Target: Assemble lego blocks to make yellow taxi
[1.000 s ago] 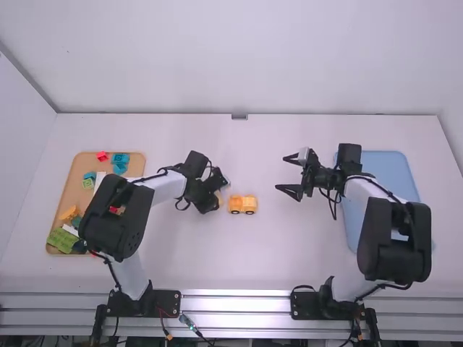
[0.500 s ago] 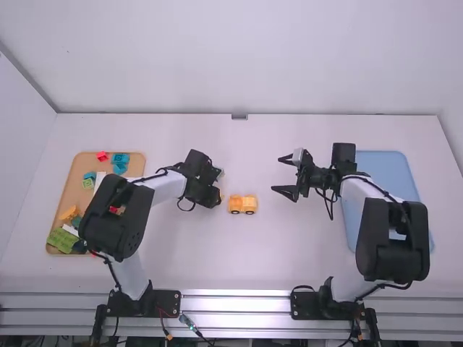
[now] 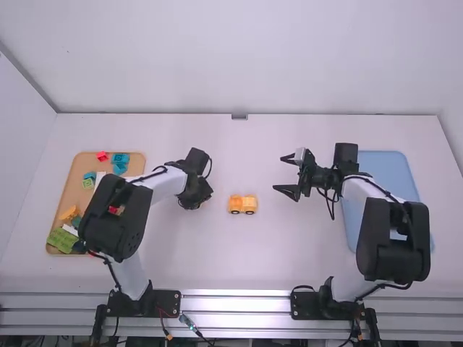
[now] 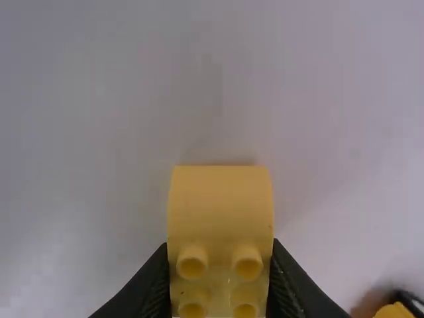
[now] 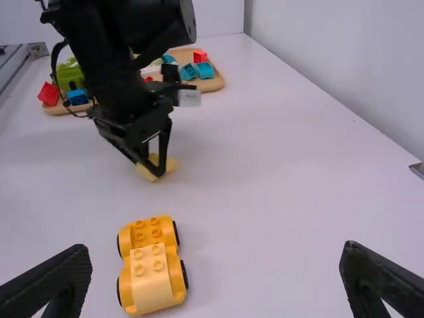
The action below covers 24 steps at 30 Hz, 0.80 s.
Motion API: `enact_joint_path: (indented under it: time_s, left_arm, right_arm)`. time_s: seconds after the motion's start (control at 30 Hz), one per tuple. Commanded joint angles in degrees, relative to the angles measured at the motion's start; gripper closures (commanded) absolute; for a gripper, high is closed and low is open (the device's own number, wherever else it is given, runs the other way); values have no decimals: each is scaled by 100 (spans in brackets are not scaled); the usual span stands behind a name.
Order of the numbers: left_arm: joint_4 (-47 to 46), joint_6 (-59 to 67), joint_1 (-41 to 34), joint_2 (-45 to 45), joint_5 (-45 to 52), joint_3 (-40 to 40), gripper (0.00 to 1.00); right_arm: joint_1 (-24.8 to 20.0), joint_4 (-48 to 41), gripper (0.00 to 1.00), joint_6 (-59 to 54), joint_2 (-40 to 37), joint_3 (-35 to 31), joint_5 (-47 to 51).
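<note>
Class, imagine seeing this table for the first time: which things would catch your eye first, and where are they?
Probably the orange-yellow toy car, standing on its black wheels mid-table between the two arms. Next, the left gripper, its fingers closed on a yellow block to the car's left, and the tan tray of bright blocks at far left.

yeah, no text anyone could actually read here tbh, and that goes for labels, brands, numbers and signs too.
</note>
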Motion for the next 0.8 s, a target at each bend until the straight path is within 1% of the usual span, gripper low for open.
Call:
enact_joint_path:
  time_s: [0.0,0.07,0.1,0.13,0.2,0.3,0.4,0.47,0.57,0.77]
  left_arm:
    - [-459,-2284,-7,68,-144,109,98]
    - [-730,-3001,-7,68,-153,201,98]
    - [-881,-3591,-7,68,-37,264,98]
    - [-892,-3657,-7,68,-20,269,98]
    - [-815,-4511,-11,68,339,293,98]
    - [-608,-5056,-15,68,450,278,98]
    - [-337,-5097,-57,68,448,278,97]
    - [-186,-5386,-52,68,466,278,98]
    - [-90,-5388,-129,68,466,278,97]
    - [-138,-5875,-275,68,507,275,97]
  right_arm:
    - [4,-7,1,15,-120,-66,-57]
    - [7,-7,1,17,-120,-66,-61]
    - [7,-7,1,17,-120,-66,-61]
    - [7,-7,1,15,-120,-66,-61]
    - [20,-7,1,15,-120,-66,-52]
    - [79,-7,1,17,-120,-66,-52]
    - [131,-9,1,15,-120,-66,-39]
    - [118,-4,1,15,-120,-66,-39]
    - [136,-4,1,13,-120,-66,-39]
    - [118,-11,1,17,-120,-66,-39]
